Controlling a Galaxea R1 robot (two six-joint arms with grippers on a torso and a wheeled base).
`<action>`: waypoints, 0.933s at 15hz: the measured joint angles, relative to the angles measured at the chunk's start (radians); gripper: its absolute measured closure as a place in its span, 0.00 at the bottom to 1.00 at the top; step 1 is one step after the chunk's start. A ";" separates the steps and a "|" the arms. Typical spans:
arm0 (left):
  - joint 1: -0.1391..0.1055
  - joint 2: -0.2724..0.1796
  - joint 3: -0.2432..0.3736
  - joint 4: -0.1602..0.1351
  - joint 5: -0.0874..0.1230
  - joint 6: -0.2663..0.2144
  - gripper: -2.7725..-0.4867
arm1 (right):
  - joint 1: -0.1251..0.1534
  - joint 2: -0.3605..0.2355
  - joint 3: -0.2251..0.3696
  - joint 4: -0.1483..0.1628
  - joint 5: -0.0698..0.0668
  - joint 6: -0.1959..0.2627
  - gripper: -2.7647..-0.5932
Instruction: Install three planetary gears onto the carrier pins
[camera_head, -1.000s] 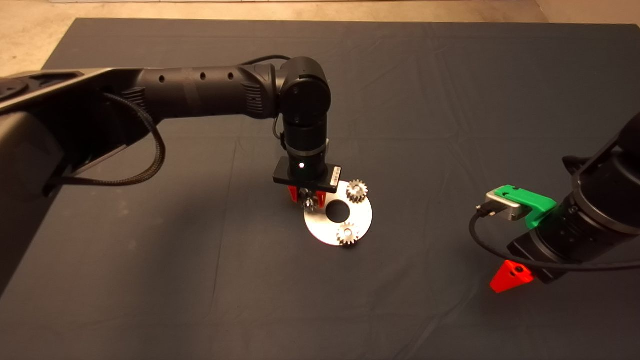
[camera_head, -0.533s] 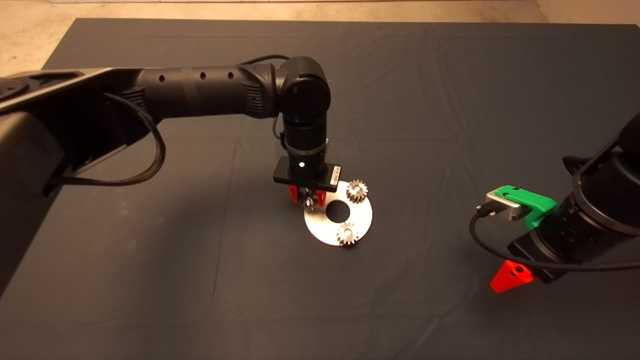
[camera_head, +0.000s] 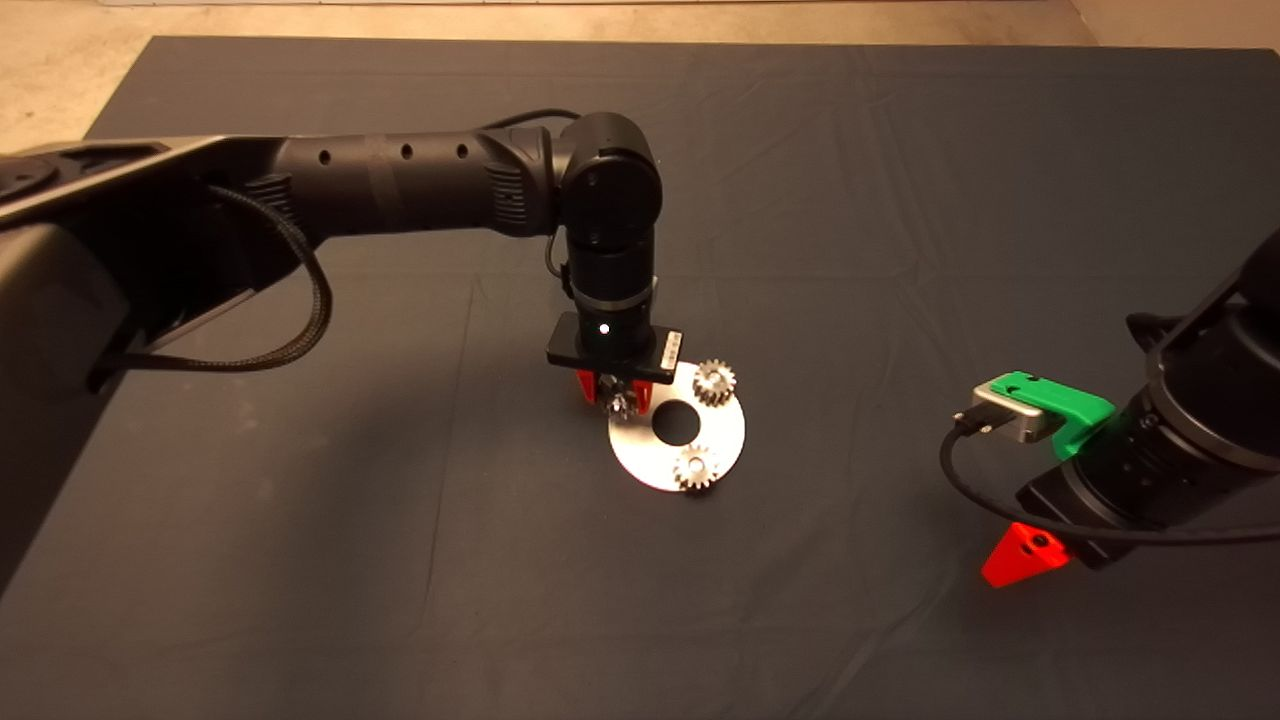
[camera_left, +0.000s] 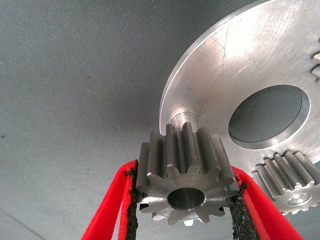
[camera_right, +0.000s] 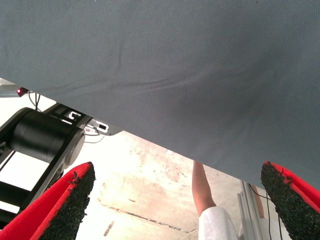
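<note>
Two planetary gears (camera_head: 714, 382) already sit on the disc (camera_head: 630, 450), and the left gripper (camera_left: 186, 210), closed on the third gear (camera_left: 186, 177), has hardly moved, holding it just above the last free pin (camera_left: 181, 118), while the right gripper (camera_right: 180, 200) waits open aside.

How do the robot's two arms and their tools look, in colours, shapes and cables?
Both arms are black, built of round tube segments. The left arm has ribbed joints, small holes along its side and a braided black cable looping beneath. The left tool has red fingers lined with rough black pads. The right tool has the same red fingers; a green bracket holds a grey camera box with a black cable.
</note>
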 joint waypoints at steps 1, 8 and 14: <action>0.000 0.000 0.000 0.000 0.000 0.000 0.77 | 0.000 0.000 0.000 0.000 0.000 0.000 0.14; 0.000 0.000 0.000 0.012 0.000 0.000 0.77 | 0.000 0.000 0.000 0.000 0.000 0.000 0.14; 0.000 0.000 0.000 0.014 0.000 0.000 0.78 | 0.000 0.002 0.000 0.000 0.000 0.000 0.14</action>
